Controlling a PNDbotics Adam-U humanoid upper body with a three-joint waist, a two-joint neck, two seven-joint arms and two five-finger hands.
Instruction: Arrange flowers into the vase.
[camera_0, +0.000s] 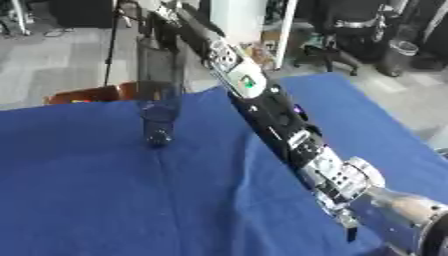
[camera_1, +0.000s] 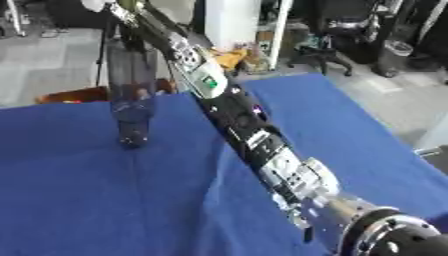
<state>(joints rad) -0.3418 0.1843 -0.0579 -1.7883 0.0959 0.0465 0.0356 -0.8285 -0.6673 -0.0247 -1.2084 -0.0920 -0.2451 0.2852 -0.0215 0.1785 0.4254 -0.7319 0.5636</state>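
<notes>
Vase (camera_0: 159, 100) stands upright on the blue cloth (camera_0: 87, 190), clear and tall, directly under where the right arm (camera_0: 280, 130) ends. That arm stretches from the lower right corner up past the vase's mouth, which makes sense if it's lining up a stem to drop straight down. The right hand (camera_1: 118, 6) sits at the very top edge (mostly cut off), so I can't tell how its fingers are set or whether it's got a flower. No flower visible in the vase. Left hand isn't showing anywhere.
</notes>
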